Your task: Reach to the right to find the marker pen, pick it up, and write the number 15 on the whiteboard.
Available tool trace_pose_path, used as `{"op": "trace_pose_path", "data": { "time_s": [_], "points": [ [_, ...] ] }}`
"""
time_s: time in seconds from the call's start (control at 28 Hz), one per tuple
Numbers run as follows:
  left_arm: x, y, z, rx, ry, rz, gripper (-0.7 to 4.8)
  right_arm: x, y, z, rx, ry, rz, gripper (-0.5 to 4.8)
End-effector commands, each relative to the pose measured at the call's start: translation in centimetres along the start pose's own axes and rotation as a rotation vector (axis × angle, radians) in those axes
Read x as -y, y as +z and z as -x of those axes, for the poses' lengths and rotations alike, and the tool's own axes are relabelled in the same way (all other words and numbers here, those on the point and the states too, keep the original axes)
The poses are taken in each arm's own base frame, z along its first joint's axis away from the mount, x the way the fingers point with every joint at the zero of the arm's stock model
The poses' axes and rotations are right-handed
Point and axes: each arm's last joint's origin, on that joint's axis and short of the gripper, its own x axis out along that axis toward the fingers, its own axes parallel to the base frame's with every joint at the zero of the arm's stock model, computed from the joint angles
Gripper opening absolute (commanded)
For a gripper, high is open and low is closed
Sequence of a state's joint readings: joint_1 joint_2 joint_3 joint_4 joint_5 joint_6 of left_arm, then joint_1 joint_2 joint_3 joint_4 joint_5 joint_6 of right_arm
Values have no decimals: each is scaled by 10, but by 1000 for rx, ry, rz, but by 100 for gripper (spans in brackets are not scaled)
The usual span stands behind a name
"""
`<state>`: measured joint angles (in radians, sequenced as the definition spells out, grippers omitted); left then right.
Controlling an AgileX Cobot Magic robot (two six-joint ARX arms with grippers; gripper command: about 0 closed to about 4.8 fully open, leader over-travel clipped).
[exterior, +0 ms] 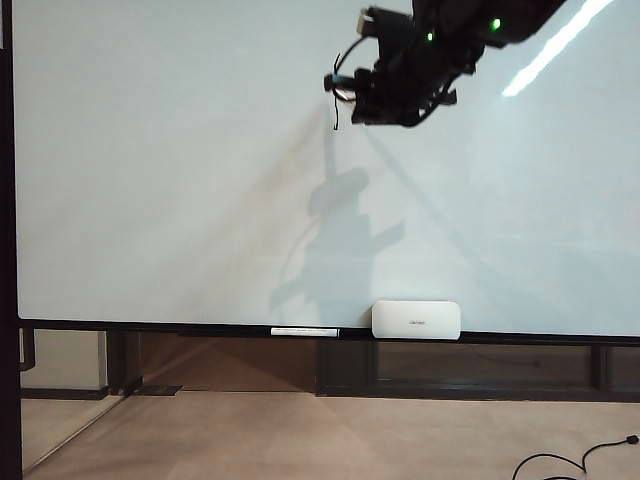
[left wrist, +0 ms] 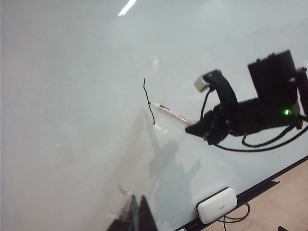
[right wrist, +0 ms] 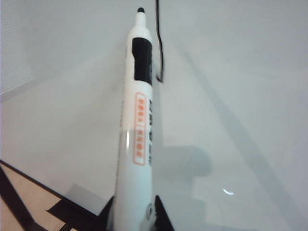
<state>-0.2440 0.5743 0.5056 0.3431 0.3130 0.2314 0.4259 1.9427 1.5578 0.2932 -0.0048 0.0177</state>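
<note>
Standing before the whiteboard (exterior: 180,180), I see the right gripper (exterior: 352,92) high up near the top edge, right of centre, its arm coming in from the upper right corner with green lights lit. From this exterior view the marker pen (exterior: 343,93) shows only as a small pale bit at the gripper's front, and a short black stroke (exterior: 335,115) hangs on the board just below it.

The left wrist view gives the side angle: the pen (left wrist: 169,112) juts from the right gripper (left wrist: 192,129) slanting toward the board, its tip close beside the upper part of the thin black stroke (left wrist: 148,102). Whether the tip touches the board I cannot tell. The left gripper (left wrist: 136,214) shows only as dark finger ends at the frame edge, nothing between them; it is closed.

The right wrist view shows detail the others lack: white barrel (right wrist: 138,134), black band, orange label, small black tip. The jaws are clamped on the barrel's lower end. The stroke (right wrist: 160,43) runs just beside the tip.

Only the exterior view shows the whole bottom rail (exterior: 200,328): a white eraser block (exterior: 416,320) sits on it, and a second slim white pen (exterior: 304,331) lies flat just to its left. A black cable (exterior: 575,462) lies on the floor at lower right.
</note>
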Motion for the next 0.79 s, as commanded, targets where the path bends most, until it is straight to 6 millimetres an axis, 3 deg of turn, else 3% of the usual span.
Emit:
{"op": "trace_pose_path", "data": {
  "time_s": [0.04,0.36,0.79],
  "points": [
    [0,1,0,1,-4,3,-5,-7,15,10,23,14,42,-2],
    [0,0,0,-16,-8,8,-5,-5,41,40,61,-91,84,-1],
    [0,0,0,-15,-8,8,-5,1,45,42,135,-207,101,-2]
  ]
}}
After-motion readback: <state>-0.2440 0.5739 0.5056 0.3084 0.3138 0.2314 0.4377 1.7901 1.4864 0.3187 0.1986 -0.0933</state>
